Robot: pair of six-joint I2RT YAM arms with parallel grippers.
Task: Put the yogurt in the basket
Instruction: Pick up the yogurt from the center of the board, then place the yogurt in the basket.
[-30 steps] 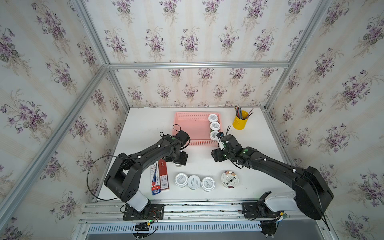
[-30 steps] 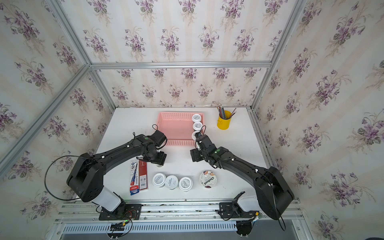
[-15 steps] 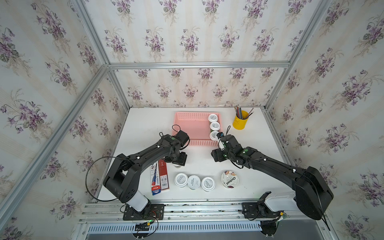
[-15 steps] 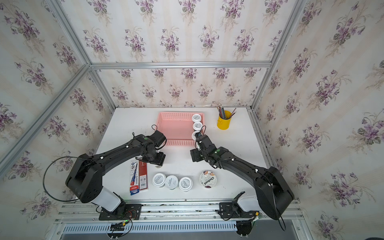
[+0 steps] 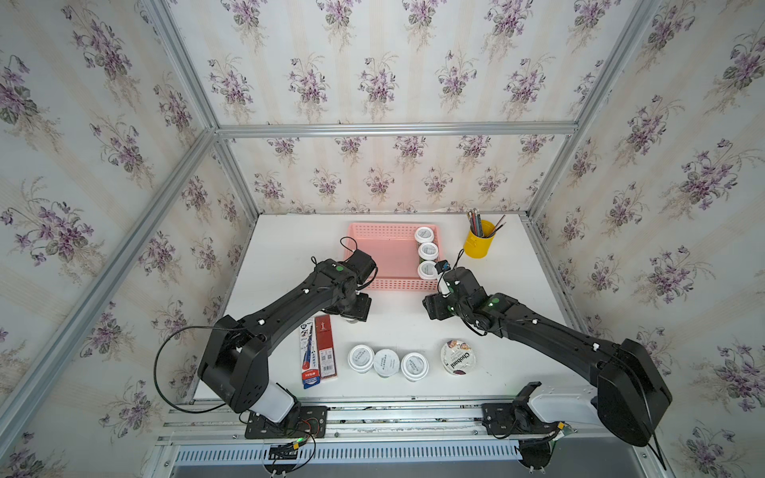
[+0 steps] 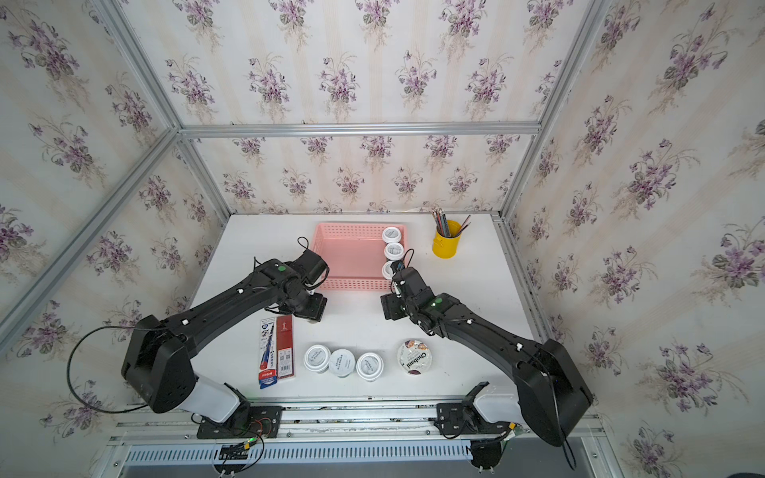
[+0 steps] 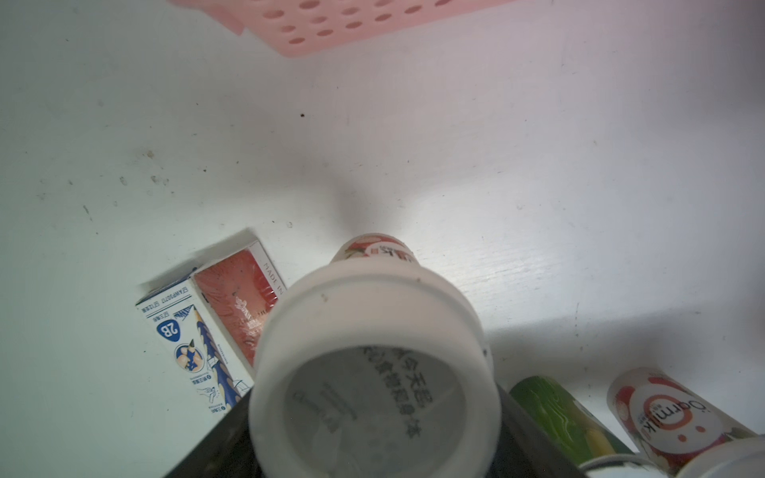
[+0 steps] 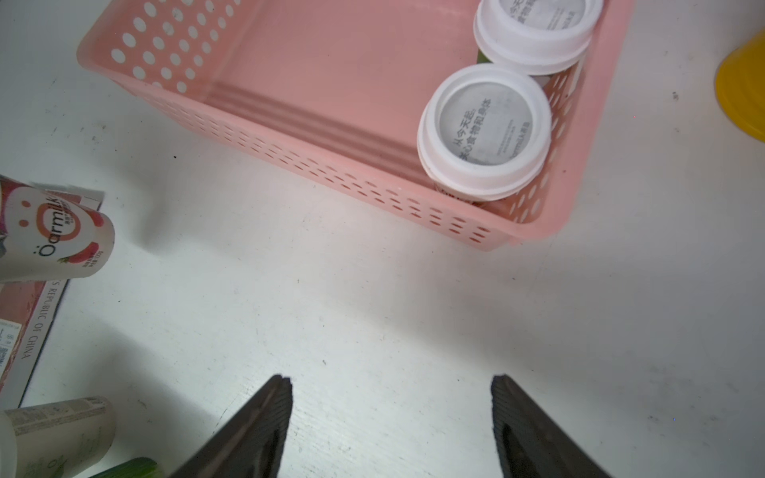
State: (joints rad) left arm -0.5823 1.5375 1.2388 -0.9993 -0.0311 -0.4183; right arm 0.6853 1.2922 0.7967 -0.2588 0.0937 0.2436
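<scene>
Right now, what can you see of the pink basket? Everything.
The pink basket is a shallow rectangular plastic tray with a rounded rim, solid floor, round holes in one end wall and slots in its long wall. It sits flat toward the back of the white table. Three white-lidded yogurt cups stand upright in a row along the end nearest the yellow pencil cup; the rest of its floor is bare.

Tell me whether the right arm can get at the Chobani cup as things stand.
Probably yes: the right gripper is open and empty over bare table, and the Chobani cup stands apart from the three small cups, nothing lying between.
</scene>
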